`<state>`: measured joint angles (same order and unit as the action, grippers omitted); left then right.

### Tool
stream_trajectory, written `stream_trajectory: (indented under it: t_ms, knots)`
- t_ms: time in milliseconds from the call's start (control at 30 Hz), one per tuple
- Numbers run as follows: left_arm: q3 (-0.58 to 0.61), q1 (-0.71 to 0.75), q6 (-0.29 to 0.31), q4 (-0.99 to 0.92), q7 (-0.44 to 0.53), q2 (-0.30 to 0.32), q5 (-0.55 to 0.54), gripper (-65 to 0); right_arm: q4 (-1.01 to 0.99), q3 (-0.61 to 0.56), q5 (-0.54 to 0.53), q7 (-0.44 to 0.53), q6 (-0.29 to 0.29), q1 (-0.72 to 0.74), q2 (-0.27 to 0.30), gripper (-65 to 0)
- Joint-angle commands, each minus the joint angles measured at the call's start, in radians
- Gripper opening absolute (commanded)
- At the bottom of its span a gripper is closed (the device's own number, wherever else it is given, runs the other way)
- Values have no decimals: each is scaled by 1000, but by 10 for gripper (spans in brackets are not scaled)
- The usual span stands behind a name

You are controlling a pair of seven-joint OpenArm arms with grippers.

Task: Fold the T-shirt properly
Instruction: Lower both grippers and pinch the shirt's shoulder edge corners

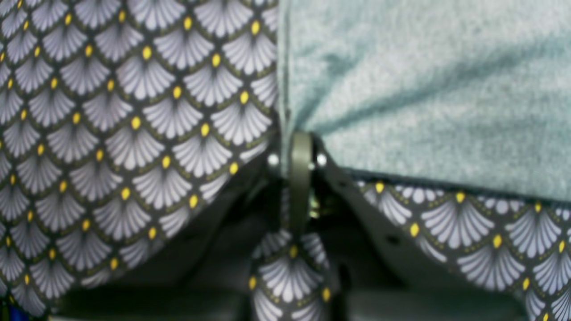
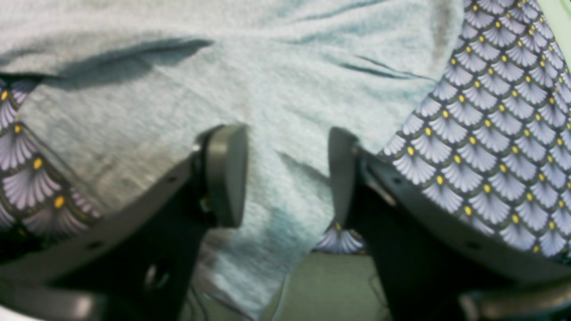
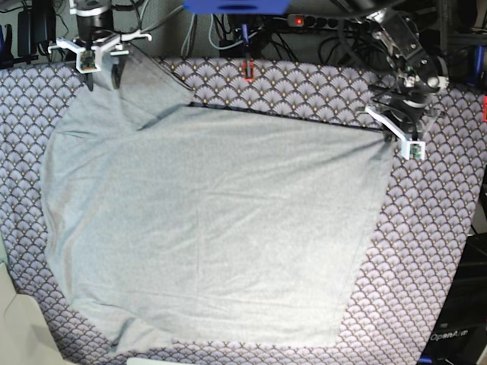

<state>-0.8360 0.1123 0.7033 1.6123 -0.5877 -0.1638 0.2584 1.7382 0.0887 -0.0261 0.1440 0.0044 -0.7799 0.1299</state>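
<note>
Two arms sat at the far corners of the shirt [image 3: 205,228], which lay spread mostly flat over the patterned cloth [image 3: 434,251] on the counter. Left end effector [image 1: 299,154] was pressed together, pinching the shirt's edge at a corner; creases in the knit ran out from the pinch point. Right end effector [image 2: 287,171] was spread, jaws apart with grey fabric lying between them but not clamped, near the far corner at the base view's left, where the fabric rose in a small peak.

Progress, as I judged it: barely started. No fold showed anywhere; the body was open in one layer, the near edge rumpled and curved, and I couldn't pick out a sleeve or the collar. One corner was gripped, the other wasn't. Left to do: secure the second corner, bring the far edge over, then the remaining folds and squaring up.
</note>
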Motion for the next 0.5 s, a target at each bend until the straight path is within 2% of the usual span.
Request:
stream_trajectory:
  t_ms: [0,233,467]
  knots:
    - [-1,-9,-5,21,19,7,-9,-650,10,3,-33,29,-4,-6,4,-319]
    - [7,7,-5,21,19,7,-6,-650,-4,6,-153,19,32,27,70,-317]
    - [7,10,-5,19,21,7,-6,-650,-4,6,-283,-97,32,27,83,-317]
